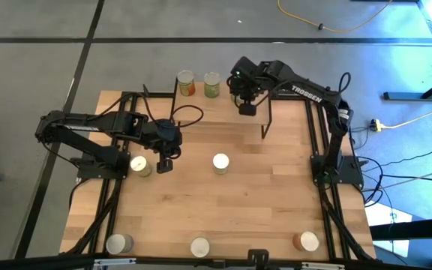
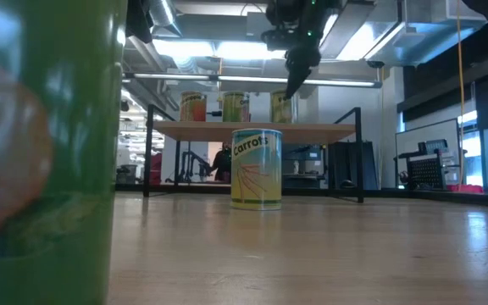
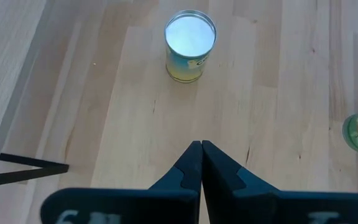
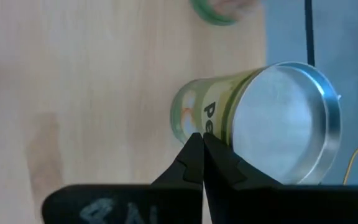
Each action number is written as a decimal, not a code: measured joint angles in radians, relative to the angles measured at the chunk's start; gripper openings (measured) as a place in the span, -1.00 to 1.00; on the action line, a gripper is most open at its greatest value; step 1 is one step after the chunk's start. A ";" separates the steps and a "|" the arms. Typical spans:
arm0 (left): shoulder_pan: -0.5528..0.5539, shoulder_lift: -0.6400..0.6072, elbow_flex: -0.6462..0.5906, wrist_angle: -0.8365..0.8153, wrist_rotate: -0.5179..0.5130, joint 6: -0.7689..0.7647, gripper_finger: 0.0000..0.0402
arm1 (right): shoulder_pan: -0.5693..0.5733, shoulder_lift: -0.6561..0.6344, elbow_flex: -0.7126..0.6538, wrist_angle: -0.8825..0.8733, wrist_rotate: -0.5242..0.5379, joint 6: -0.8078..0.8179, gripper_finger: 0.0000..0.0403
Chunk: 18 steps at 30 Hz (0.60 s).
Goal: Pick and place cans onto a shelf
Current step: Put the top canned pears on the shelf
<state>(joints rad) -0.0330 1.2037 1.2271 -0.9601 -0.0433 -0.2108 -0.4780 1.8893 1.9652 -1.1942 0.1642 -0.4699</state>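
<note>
Left gripper (image 1: 166, 163) is hovering well above the table (image 1: 276, 195), jaws pressed together, holding nothing; it is sitting just beside a can (image 1: 139, 165), likely staging for a pick. Mid-table, a yellow-labelled can (image 1: 220, 163) reading "Carrots" is standing upright, silvery top showing. Shelf (image 1: 201, 112) at the far edge is carrying upright cans, an orange-labelled can (image 1: 186, 82) and a green-labelled can (image 1: 211, 84) among them. Right gripper (image 1: 246, 106) is hanging over the shelf beside a third shelf can (image 4: 260, 124), fingers shut, empty.

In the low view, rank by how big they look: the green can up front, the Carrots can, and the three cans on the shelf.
1. Green can, only because it's nearest.
2. Carrots can.
3. Three shelf cans, alike.
</note>
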 joint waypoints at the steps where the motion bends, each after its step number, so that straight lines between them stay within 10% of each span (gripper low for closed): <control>1: 0.000 0.000 0.000 0.000 0.000 0.000 -1.00 | -0.004 0.000 0.000 0.007 0.000 -0.013 -1.00; 18: 0.000 0.000 0.000 0.000 -0.023 -0.010 -1.00 | -0.026 0.000 0.000 0.021 -0.005 -0.061 -1.00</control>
<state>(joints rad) -0.0330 1.2037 1.2271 -0.9603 -0.0661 -0.2204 -0.5038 1.8892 1.9652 -1.1736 0.1588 -0.5305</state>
